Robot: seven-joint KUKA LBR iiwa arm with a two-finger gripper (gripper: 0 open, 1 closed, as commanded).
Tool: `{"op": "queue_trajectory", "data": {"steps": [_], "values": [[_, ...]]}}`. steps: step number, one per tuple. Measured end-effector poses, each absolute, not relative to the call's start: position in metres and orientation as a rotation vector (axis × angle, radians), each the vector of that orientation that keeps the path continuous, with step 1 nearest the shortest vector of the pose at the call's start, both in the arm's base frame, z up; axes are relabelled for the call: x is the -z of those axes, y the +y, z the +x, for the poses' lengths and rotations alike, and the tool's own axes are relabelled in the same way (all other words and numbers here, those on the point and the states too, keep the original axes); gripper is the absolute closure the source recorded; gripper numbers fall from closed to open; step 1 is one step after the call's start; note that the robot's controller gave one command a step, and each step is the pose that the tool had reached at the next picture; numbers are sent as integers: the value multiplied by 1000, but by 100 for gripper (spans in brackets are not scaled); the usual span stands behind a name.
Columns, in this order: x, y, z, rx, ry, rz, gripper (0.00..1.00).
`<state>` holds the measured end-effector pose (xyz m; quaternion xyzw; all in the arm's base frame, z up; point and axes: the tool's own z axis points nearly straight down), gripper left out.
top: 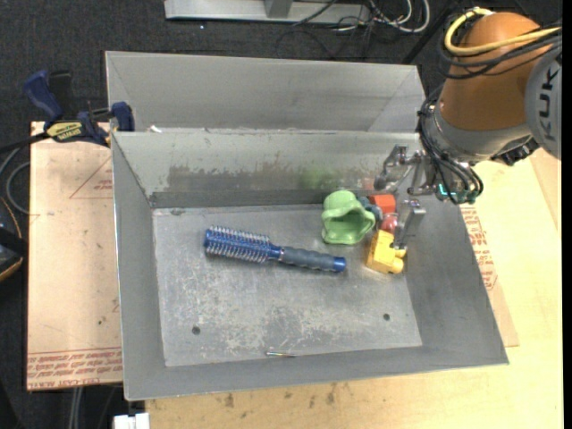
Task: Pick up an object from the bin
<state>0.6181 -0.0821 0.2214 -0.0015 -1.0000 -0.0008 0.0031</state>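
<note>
My gripper (398, 209) hangs over the right end of the bin, open, its fingers spread with nothing held between them. Just below and left of it lies a small yellow block (384, 256). A small red piece (384, 202) sits right by the fingers, above the yellow block. A green, soft, cup-like thing (346, 218) lies immediately left of the gripper, touching or nearly touching the red piece.
A blue hairbrush (273, 250) lies across the middle of the bin floor, bristle end to the left, handle end near the green thing. The bin's right wall rises close behind the gripper.
</note>
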Motion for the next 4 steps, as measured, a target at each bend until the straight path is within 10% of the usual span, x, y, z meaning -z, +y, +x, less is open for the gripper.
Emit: {"op": "queue_trajectory", "data": {"steps": [1, 2, 3, 4], "values": [[-71, -75, 651, 1, -3148, 196, 0], [-76, -75, 653, -2, -3153, 199, 100], [-270, -74, 658, -2, -3151, 151, 100], [-261, -71, 644, 1, -3128, 306, 100]]}}
